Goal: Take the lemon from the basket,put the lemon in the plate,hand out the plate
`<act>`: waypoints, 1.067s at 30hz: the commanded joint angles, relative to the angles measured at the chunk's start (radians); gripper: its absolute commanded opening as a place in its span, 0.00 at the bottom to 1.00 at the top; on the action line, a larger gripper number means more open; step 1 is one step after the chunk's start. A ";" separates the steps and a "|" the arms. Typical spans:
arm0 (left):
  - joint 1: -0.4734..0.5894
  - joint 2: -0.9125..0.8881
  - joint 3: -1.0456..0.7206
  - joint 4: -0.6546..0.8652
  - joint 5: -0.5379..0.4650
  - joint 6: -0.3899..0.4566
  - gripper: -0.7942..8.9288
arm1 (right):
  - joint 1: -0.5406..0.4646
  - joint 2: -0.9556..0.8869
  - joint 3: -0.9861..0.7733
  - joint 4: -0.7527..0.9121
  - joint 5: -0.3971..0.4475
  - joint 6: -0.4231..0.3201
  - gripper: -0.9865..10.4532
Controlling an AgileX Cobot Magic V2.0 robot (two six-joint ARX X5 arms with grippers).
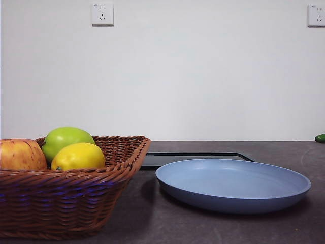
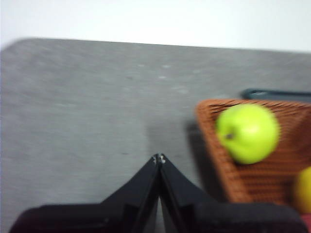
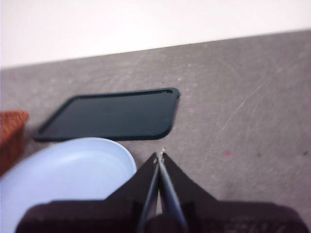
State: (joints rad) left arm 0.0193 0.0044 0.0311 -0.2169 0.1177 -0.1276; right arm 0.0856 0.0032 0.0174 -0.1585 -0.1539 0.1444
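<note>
The yellow lemon (image 1: 78,156) lies in the brown wicker basket (image 1: 66,198) at the front left, in front of a green apple and to the right of a red-yellow apple. An edge of the lemon (image 2: 303,189) shows in the left wrist view. The empty blue plate (image 1: 232,184) sits on the table to the right of the basket; it also shows in the right wrist view (image 3: 63,179). My left gripper (image 2: 159,158) is shut and empty, over bare table beside the basket (image 2: 243,165). My right gripper (image 3: 161,156) is shut and empty, just beside the plate's rim. Neither arm shows in the front view.
A green apple (image 1: 65,141) and a red-yellow apple (image 1: 20,154) share the basket. A flat black tray (image 1: 195,158) lies behind the plate, also in the right wrist view (image 3: 112,115). A small green thing (image 1: 320,138) sits at the far right edge.
</note>
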 commanded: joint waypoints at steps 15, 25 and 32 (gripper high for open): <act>0.002 0.009 0.071 -0.076 0.226 -0.322 0.09 | 0.001 0.026 0.095 -0.112 -0.004 0.319 0.09; 0.002 0.198 0.304 -0.198 0.283 -0.287 0.09 | 0.001 0.249 0.361 -0.289 -0.004 0.247 0.09; 0.000 0.419 0.460 -0.258 0.363 -0.176 0.09 | 0.001 0.466 0.534 -0.377 -0.008 0.156 0.09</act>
State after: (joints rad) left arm 0.0193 0.4030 0.4709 -0.4759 0.4713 -0.3592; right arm 0.0856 0.4435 0.5282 -0.5316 -0.1581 0.3424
